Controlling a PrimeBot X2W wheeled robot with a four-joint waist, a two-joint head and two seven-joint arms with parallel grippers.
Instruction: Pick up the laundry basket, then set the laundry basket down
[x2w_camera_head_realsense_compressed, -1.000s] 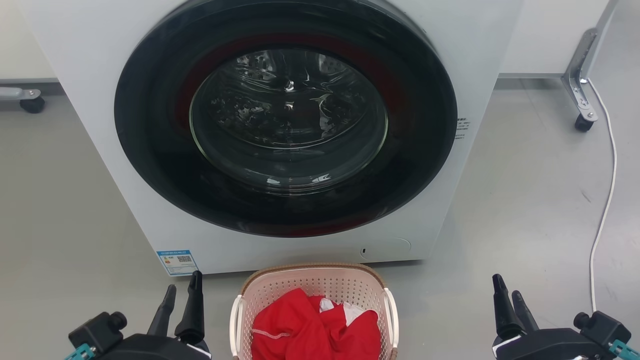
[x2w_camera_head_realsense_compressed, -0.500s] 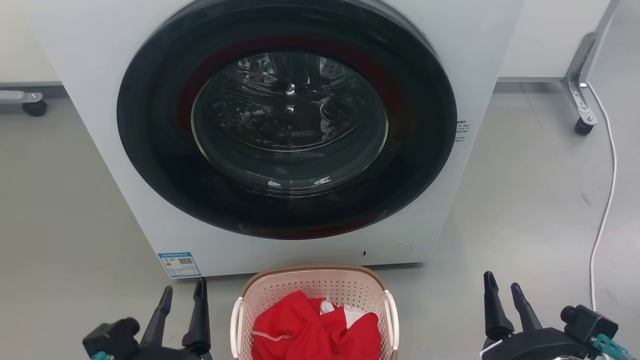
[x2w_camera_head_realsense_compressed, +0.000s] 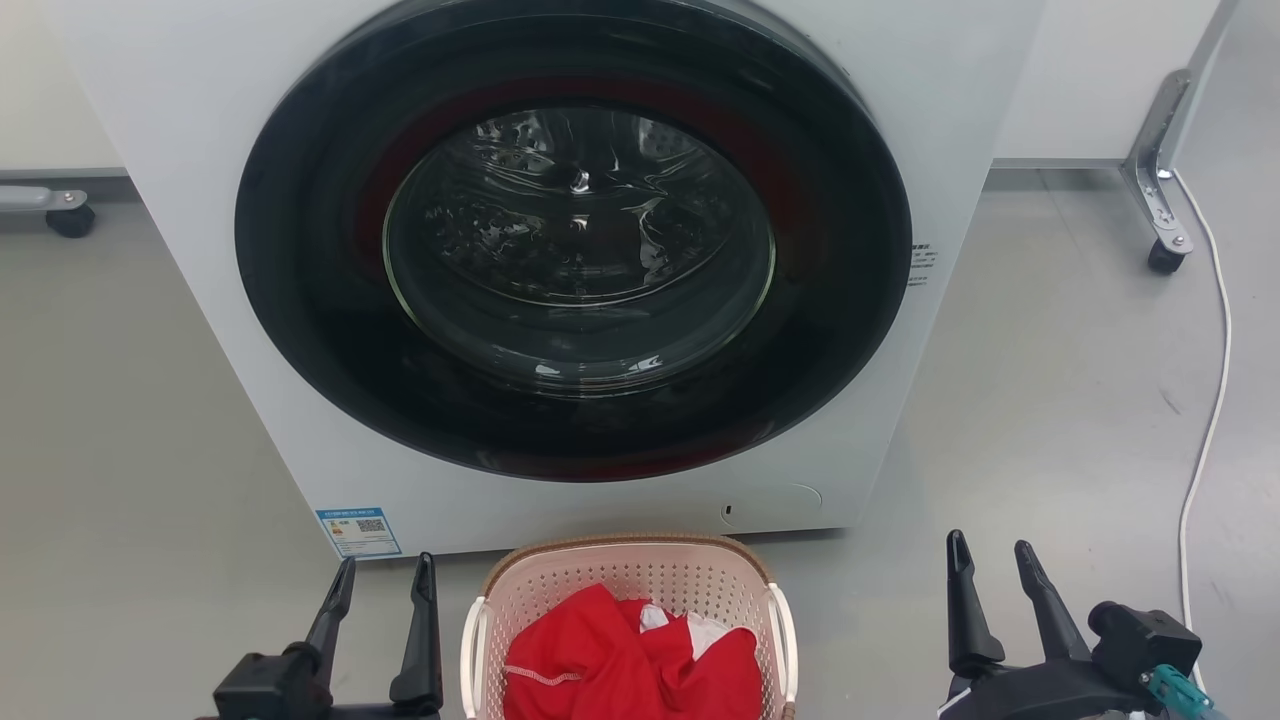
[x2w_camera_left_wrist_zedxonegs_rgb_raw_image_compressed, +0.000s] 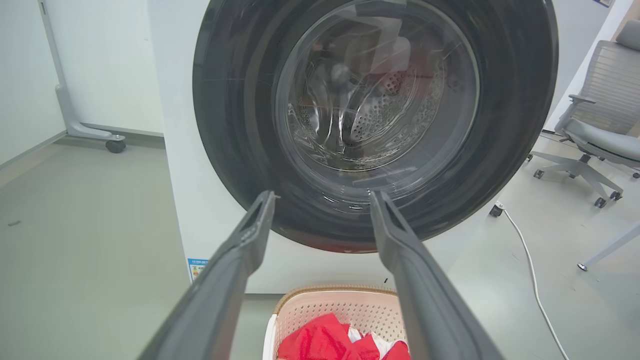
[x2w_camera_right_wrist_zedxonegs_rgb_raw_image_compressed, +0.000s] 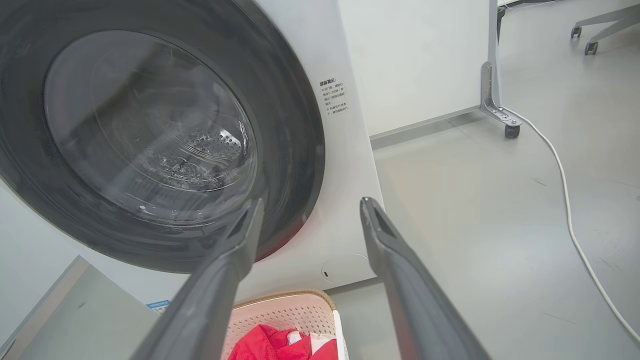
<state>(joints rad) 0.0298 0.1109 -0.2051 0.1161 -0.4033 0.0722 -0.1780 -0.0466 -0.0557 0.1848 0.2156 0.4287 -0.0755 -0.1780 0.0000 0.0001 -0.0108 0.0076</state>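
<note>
The laundry basket (x2w_camera_head_realsense_compressed: 640, 578) stands on the grey floor at the bottom centre of the head view, right in front of the washing machine. It is pale pink with perforated walls, a brown rim and white side handles, and it holds red and white cloth (x2w_camera_head_realsense_compressed: 620, 655). My left gripper (x2w_camera_head_realsense_compressed: 385, 572) is open beside the basket's left handle, apart from it. My right gripper (x2w_camera_head_realsense_compressed: 993, 552) is open further off to the basket's right. The basket (x2w_camera_left_wrist_zedxonegs_rgb_raw_image_compressed: 345, 307) also shows low between the left fingers, and the basket (x2w_camera_right_wrist_zedxonegs_rgb_raw_image_compressed: 290, 312) low in the right wrist view.
The white washing machine (x2w_camera_head_realsense_compressed: 200, 200) with its shut dark round door (x2w_camera_head_realsense_compressed: 575, 235) stands just behind the basket. A white cable (x2w_camera_head_realsense_compressed: 1205, 420) runs along the floor on the right, by a castor leg (x2w_camera_head_realsense_compressed: 1160, 215). An office chair (x2w_camera_left_wrist_zedxonegs_rgb_raw_image_compressed: 595, 130) stands to the right.
Both grippers have stayed open. The left one slid right towards the basket, the right one slid left. The head view has tilted slightly, shifting the picture down.
</note>
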